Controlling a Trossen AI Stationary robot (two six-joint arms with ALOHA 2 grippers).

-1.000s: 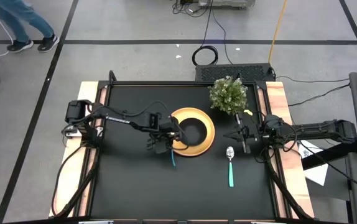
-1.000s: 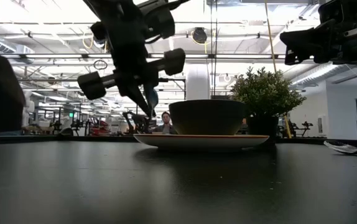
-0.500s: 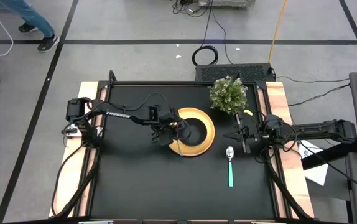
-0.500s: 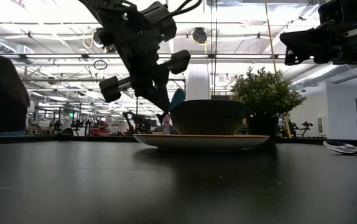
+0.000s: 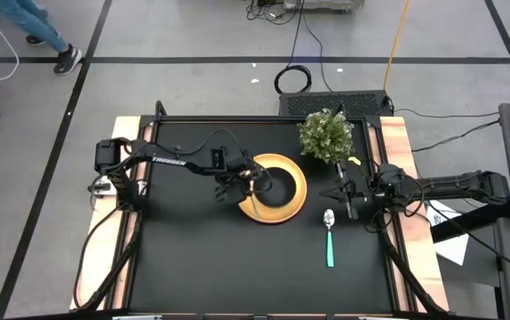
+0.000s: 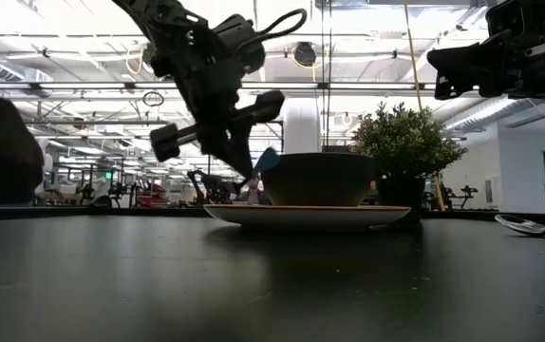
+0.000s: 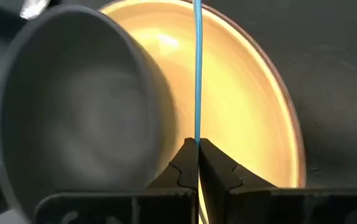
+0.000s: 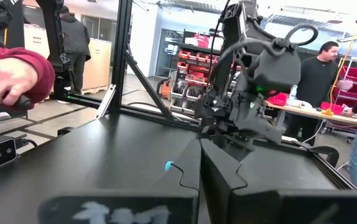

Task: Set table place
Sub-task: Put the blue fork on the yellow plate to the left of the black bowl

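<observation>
High view: left pincer [image 5: 253, 180] pinching teal fork [image 7: 197, 68] over yellow plate [image 5: 296, 189] beside black bowl [image 5: 275, 188], presumably carrying it. Right pincer [image 5: 342, 196] pressed together, waiting near spoon [image 5: 329, 233] on tabletop [image 5: 193, 258].

Plenty of open table [image 5: 193, 258] up front — the plant [image 5: 326, 135] crowds the plate's [image 5: 292, 203] far right side.
</observation>
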